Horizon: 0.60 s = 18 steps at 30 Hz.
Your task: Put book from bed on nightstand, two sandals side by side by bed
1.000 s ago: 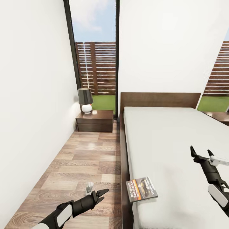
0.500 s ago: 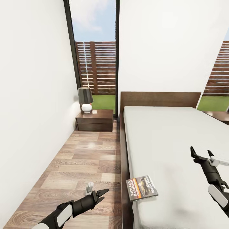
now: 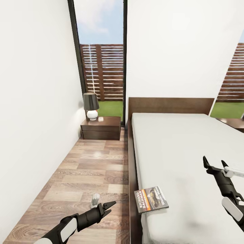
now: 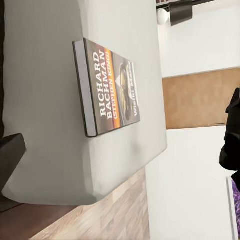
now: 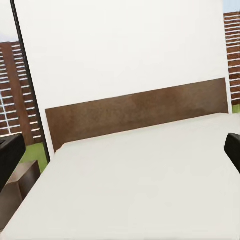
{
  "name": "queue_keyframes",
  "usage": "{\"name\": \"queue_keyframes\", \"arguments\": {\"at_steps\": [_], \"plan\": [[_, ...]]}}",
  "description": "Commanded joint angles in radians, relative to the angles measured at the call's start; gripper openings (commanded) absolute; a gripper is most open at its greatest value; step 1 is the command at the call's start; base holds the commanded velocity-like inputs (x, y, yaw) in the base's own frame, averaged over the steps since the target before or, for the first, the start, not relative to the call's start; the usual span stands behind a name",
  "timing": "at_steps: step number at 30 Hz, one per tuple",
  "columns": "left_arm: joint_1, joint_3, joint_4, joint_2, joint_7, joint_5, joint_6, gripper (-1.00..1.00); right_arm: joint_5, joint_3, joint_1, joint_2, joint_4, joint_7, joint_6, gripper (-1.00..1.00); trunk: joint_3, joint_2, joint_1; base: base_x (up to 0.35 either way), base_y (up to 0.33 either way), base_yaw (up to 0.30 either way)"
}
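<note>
The book (image 3: 151, 200), its cover striped orange with a dark lettered band, lies flat on the bed (image 3: 183, 149) close to the mattress's near left edge. The left wrist view looks across at the book (image 4: 110, 92) on the mattress (image 4: 45, 60). My left gripper (image 3: 105, 200) hangs open over the floor beside the bed frame, a short way left of the book, with nothing between its fingers. Over the mattress, right of the book, my right gripper (image 3: 214, 160) is open and empty. A nightstand (image 3: 101, 128) stands at the bed's head, by the window. The sandals are out of view.
A dark-shaded lamp (image 3: 90, 106) and a small white item stand on the nightstand. A white wall borders the narrow plank-floor aisle (image 3: 88, 169) left of the bed. The dark headboard (image 5: 140, 112) backs the mattress. A second nightstand's corner (image 3: 236, 124) shows at far right.
The book sits a touch higher in the head view than one second ago. Both arms hold the same pose.
</note>
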State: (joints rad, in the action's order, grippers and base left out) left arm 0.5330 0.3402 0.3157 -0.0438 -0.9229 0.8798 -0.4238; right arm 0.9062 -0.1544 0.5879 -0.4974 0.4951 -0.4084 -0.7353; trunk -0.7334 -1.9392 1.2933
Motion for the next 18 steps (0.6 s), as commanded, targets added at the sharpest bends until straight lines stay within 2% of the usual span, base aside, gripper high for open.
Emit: {"name": "queue_keyframes", "arguments": {"at_steps": [1,18], "plan": [[0.001,0.005,0.0,-0.001,-0.001,0.01,-0.009,1.0,0.011,-0.007,0.001,-0.001,-0.001,-0.004,-0.004,1.0,-0.004,-0.008,0.004,0.0,0.0,0.0],[0.001,0.005,0.002,-0.001,-0.002,0.01,-0.009,1.0,0.011,-0.008,0.001,-0.001,-0.003,-0.004,-0.005,1.0,-0.057,-0.127,0.069,0.0,0.0,0.0]]}}
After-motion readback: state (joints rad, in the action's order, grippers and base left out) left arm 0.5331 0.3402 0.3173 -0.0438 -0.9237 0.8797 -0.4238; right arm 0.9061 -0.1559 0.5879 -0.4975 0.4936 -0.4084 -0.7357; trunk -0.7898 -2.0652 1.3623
